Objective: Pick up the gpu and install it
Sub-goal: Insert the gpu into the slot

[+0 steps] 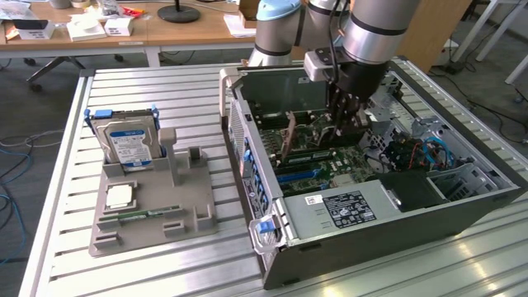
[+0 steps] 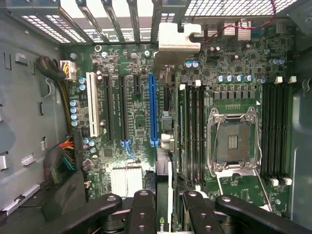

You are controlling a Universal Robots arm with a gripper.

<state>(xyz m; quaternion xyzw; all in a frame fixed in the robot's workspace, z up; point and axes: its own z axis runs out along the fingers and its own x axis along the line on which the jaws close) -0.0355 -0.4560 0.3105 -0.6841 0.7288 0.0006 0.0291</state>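
This was a robotics lab: a robot arm's gripper [image 1: 345, 127] hung inside an opened computer case [image 1: 363, 247] on a slatted metal worktop [image 1: 157, 93]; a cluttered wooden desk [image 1: 190, 31] stood at eleven o'clock.

The big flat circuit board [image 2: 141, 97] is green with tiny silver dots. One long plastic slot [image 2: 153, 109] on it is bright blue. Another plastic slot [image 2: 92, 112] is white. The thin dark gpu card [image 2: 162, 217] has a small green mark. The metal gripper [image 2: 168, 197] is black. The boxy silver hard drive [image 1: 128, 145] has a blue and white label. Its plastic stand [image 1: 190, 210] is grey. The metal table [image 1: 165, 86] has silver stripes.
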